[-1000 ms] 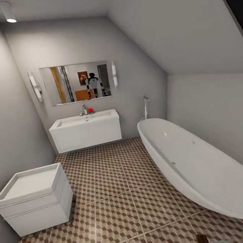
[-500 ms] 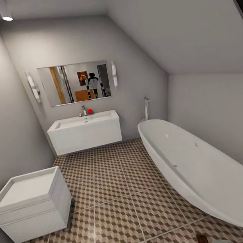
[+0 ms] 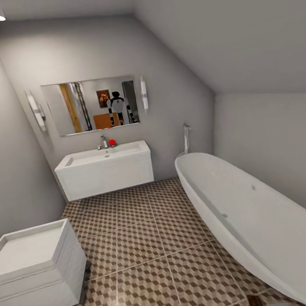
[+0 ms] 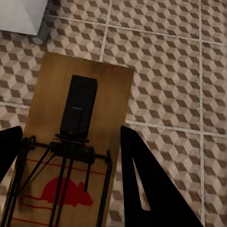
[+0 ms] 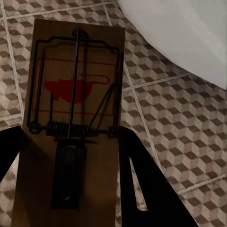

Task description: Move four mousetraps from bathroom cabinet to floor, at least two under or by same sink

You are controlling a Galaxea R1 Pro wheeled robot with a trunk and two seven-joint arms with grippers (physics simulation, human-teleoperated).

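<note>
Each gripper, left (image 4: 66,156) and right (image 5: 66,156), seemingly clamps 1 mousetrap (image 4: 80,137) above bathroom floor (image 4: 170,71)

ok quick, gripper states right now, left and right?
Left gripper: shut on a mousetrap, carried above the bathroom floor.
Right gripper: shut on another mousetrap, near the bathtub.

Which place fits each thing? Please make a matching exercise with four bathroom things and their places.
Things:
1. sink
2. bathtub
3. mirror
4. mousetrap

Places:
A. between the left gripper's fingers
B. on the wall above the tap
C. along the right wall
D. on the white unit at the far wall

Pairs: 1-D, 2-C, 3-B, 4-A
</note>
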